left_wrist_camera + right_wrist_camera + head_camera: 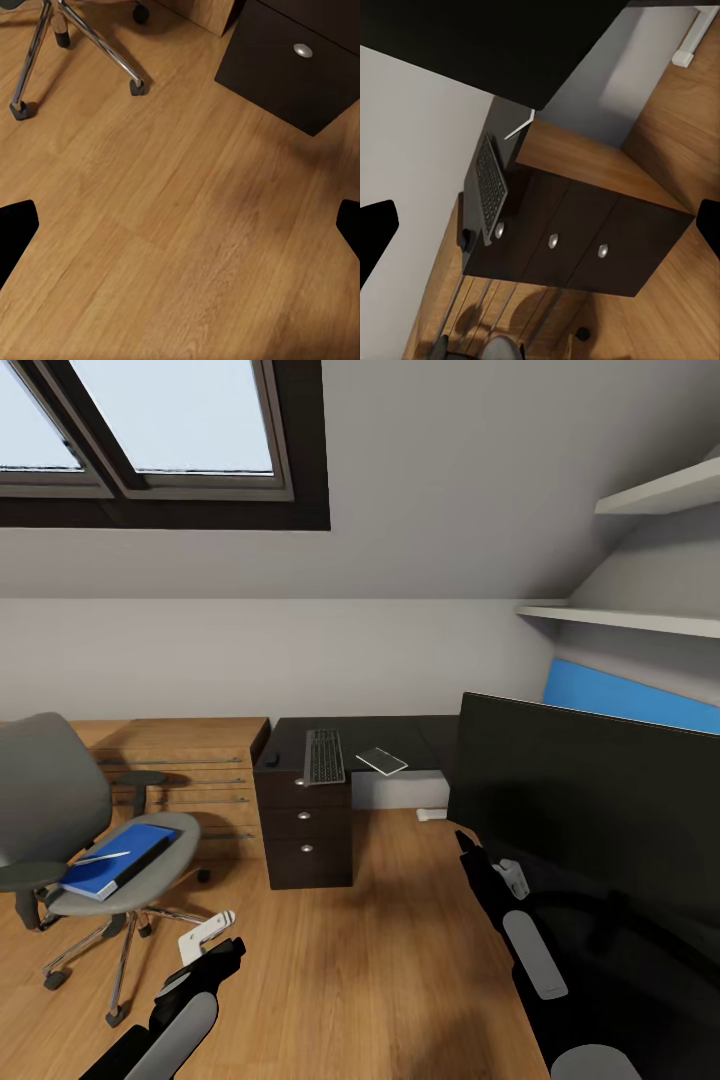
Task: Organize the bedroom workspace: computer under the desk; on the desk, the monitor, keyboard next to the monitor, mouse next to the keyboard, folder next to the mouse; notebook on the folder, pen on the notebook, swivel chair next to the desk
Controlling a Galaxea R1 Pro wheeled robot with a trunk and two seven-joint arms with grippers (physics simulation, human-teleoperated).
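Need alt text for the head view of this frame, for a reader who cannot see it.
A grey swivel chair at left carries a bright blue folder with a thin whitish pen on top. Beyond, a glossy black desk holds a dark grey keyboard; a large black monitor looms at right.

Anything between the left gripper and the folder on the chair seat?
Nothing visible. The left gripper hangs open over bare wooden floor, below and right of the swivel chair. The folder lies exposed on the seat, the pen on top of it.
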